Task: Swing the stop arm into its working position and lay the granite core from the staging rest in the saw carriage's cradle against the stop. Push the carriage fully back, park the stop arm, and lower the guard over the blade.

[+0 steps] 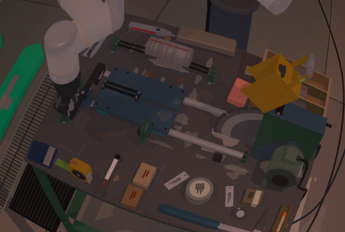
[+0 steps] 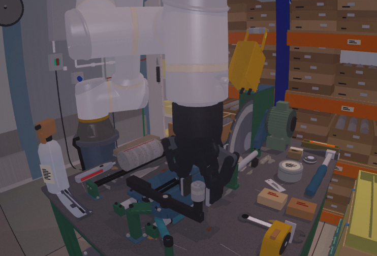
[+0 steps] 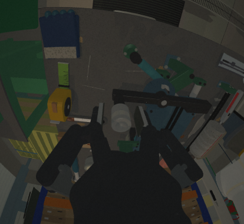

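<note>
At the left end of the saw table the black stop arm (image 2: 164,198) lies across the end of the blue carriage (image 1: 140,100), its grey knurled knob (image 2: 197,190) standing up at the outer tip. My gripper (image 3: 120,118) is open around that knob (image 3: 120,118) and holds nothing. The carriage sits at the left end of its two rails, its black cradle bars (image 1: 121,89) empty. The speckled granite core (image 1: 169,53) lies on the staging rest at the back of the table. The yellow guard (image 1: 276,83) is tipped up above the grey blade (image 1: 238,125).
Behind the table stands the robot's dark base (image 1: 229,18); a tan block (image 1: 206,40) lies along the table's back edge. A tape measure (image 1: 80,170), small boxes (image 1: 144,175), a round tin (image 1: 199,189) and a blue-handled tool (image 1: 188,216) lie along the front edge. The green motor (image 1: 283,167) sits right.
</note>
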{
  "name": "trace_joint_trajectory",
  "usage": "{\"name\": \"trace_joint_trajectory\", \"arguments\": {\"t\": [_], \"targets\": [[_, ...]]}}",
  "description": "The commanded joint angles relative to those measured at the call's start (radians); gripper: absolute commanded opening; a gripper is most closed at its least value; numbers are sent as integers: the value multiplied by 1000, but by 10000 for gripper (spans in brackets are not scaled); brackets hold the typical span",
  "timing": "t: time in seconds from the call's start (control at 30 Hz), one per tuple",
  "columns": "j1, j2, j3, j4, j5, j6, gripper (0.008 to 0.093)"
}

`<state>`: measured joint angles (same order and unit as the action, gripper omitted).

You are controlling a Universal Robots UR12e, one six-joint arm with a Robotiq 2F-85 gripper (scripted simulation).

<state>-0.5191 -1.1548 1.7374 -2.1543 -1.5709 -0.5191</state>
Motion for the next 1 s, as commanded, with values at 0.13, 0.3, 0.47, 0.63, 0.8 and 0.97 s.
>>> {"name": "trace_joint_trajectory", "arguments": {"t": [0.13, 0.3, 0.47, 0.63, 0.8, 0.97], "targets": [[0, -2, -2, 2, 0, 0, 520], [0, -21, -19, 37, 0, 0, 520], [0, -45, -43, 86, 0, 0, 520], [0, -50, -48, 98, 0, 0, 520], [0, -85, -96, 177, 0, 0, 520], [0, -88, -99, 188, 0, 0, 520]]}}
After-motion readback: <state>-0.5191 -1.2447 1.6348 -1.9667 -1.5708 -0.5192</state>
